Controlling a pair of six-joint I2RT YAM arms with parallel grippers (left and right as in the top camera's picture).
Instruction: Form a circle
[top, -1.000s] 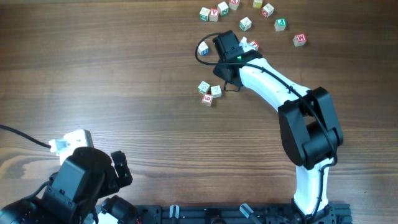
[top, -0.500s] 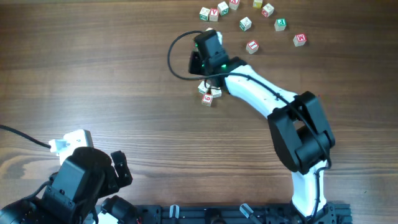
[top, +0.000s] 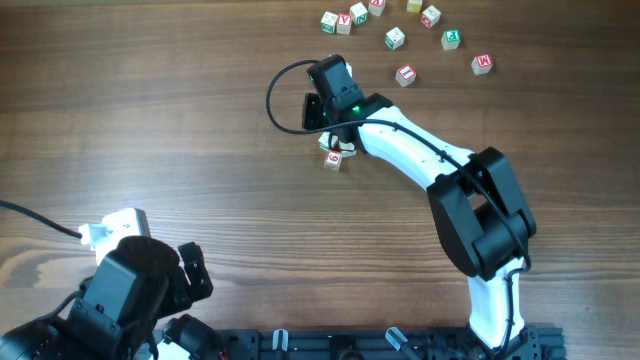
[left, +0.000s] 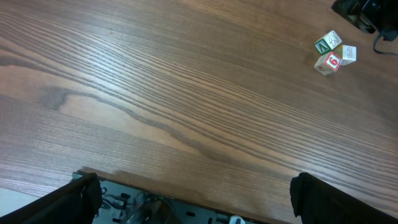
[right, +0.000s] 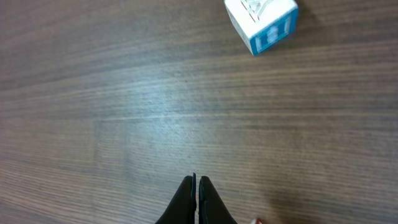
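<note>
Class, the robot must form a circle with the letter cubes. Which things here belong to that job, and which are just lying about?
Belong to the job:
- clump of three cubes
- scattered cubes at the table's far side
- right gripper, fingers shut, holding nothing

Just lying about:
- left gripper, open, far from the cubes
- black cable loop

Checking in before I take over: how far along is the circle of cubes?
Barely started. Done: a tight clump of three cubes, no ring. In hand: the right gripper, shut and empty, is at that clump, above the table, touching no cube. Left: about ten scattered cubes at the far side need bringing in; the left gripper is open and parked.
</note>
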